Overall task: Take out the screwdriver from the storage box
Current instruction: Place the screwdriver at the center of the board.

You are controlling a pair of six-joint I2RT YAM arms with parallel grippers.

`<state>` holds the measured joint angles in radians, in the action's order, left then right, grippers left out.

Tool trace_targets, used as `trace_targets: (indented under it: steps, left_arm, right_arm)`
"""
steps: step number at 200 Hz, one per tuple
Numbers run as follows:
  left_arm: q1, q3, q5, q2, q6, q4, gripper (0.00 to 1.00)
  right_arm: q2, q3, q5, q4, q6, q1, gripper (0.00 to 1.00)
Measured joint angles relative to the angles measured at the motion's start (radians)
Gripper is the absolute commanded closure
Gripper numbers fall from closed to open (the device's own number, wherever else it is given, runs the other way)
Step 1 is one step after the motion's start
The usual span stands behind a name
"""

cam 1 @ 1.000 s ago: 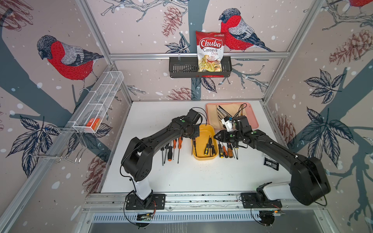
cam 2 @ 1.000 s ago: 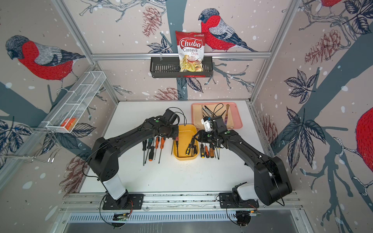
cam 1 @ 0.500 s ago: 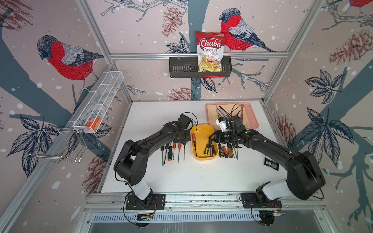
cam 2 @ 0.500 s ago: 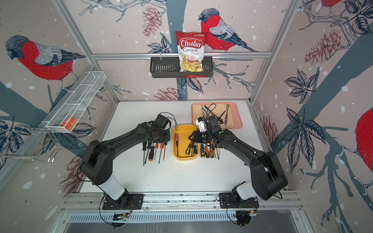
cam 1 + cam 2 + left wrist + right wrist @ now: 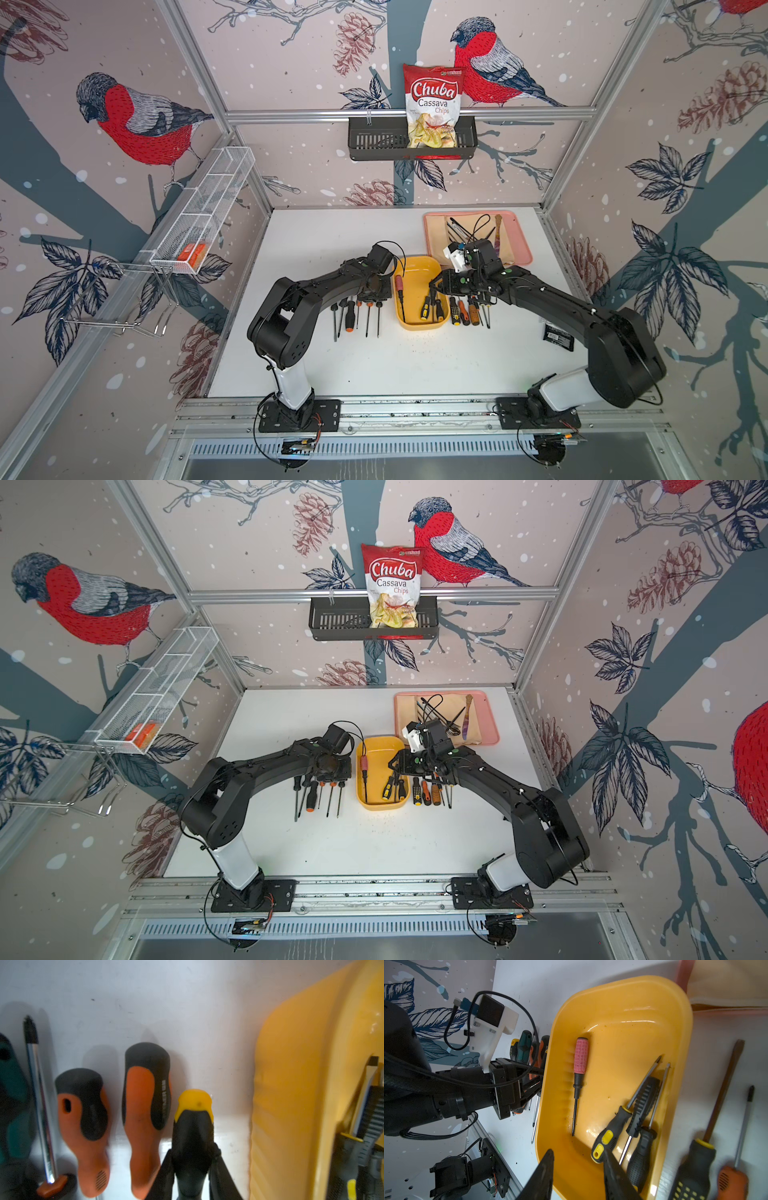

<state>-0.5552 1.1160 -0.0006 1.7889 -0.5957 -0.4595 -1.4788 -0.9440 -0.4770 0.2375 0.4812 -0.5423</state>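
Your left tool [image 5: 193, 1149] is clamped on a yellow-capped screwdriver [image 5: 194, 1105], just left of the storage box [image 5: 415, 266] at the centre of a top view. Your right tool [image 5: 578, 1152] hangs open and empty over the box, where a pink-handled screwdriver [image 5: 581, 1055] lies.

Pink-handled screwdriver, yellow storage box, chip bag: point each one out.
Pink-handled screwdriver [image 5: 581, 1055], right wrist view, on its handle.
Storage box [image 5: 623, 1001], right wrist view, on its bare inner wall.
Chip bag [image 5: 432, 104], in a top view, on its printed front.

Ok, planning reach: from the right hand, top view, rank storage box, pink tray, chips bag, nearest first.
1. storage box, beneath the right hand.
2. pink tray, just behind it.
3. chips bag, high in the back-wall basket.
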Motion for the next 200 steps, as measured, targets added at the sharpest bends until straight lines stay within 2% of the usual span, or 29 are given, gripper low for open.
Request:
trace_targets:
  steps: [108, 200]
  left_arm:
    - [0.002, -0.003, 0.000, 0.029, -0.006, 0.033, 0.65]
    - [0.002, -0.007, 0.033, -0.151, -0.005, 0.023, 0.60]
  right_arm:
    - [-0.023, -0.046, 0.035, 0.040, -0.002, 0.006, 0.57]
    - [-0.140, -0.208, 0.213, 0.259, 0.018, -0.065, 0.58]
